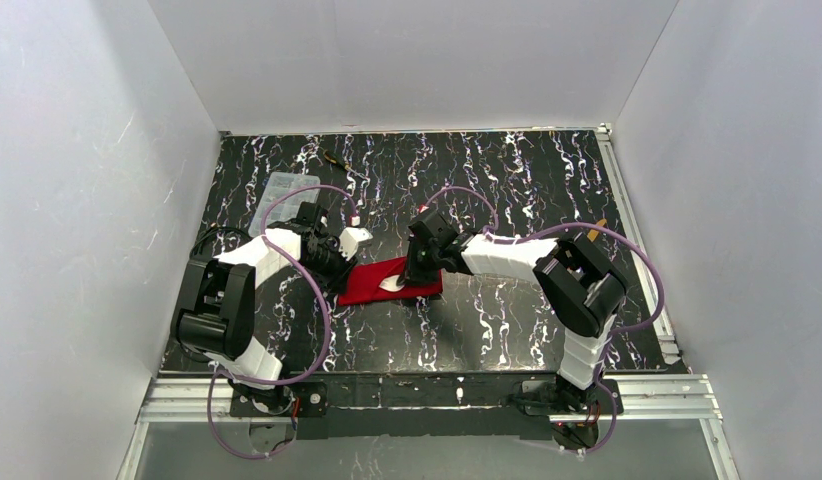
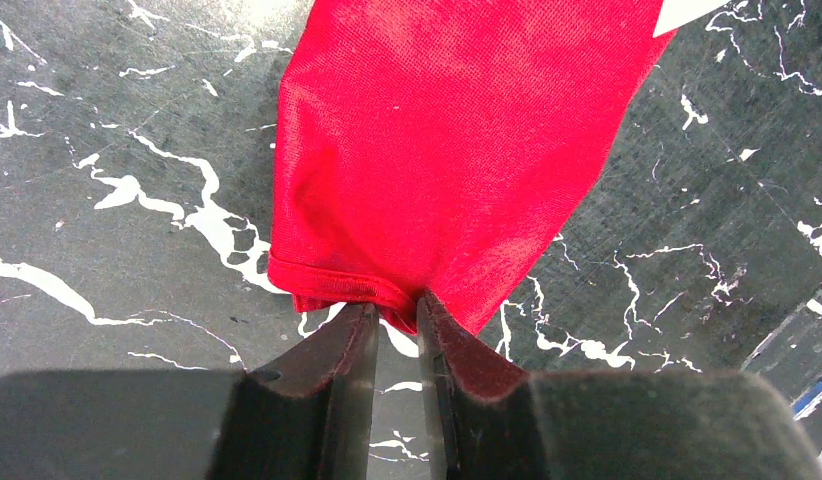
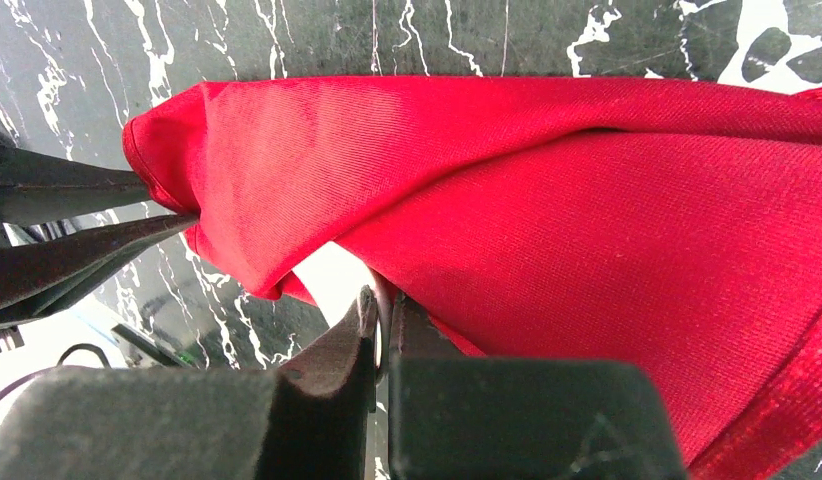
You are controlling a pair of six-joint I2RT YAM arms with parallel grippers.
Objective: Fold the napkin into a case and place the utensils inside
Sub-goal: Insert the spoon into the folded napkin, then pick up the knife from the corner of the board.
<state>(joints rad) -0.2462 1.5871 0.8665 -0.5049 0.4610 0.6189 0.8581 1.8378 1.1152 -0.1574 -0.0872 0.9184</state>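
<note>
The red napkin (image 1: 372, 288) lies folded into a narrow strip, the case, on the marbled table between the two arms. My left gripper (image 2: 397, 305) is shut on the folded end of the napkin (image 2: 437, 150), pinching its hem. My right gripper (image 3: 384, 312) is shut on the white spoon (image 3: 337, 278), whose pale bowl sits under a raised flap of the red cloth (image 3: 587, 230). In the top view the spoon (image 1: 392, 284) shows white on the napkin just beside the right gripper (image 1: 419, 268). The left fingers (image 3: 77, 225) appear at the left of the right wrist view. A small yellow-gold piece (image 1: 600, 225) lies near the right rail.
A clear plastic compartment box (image 1: 277, 192) stands at the back left. A thin black-and-yellow tool (image 1: 339, 160) lies beyond it. Metal rails (image 1: 637, 240) run along the table's right edge and the near edge. White walls enclose three sides.
</note>
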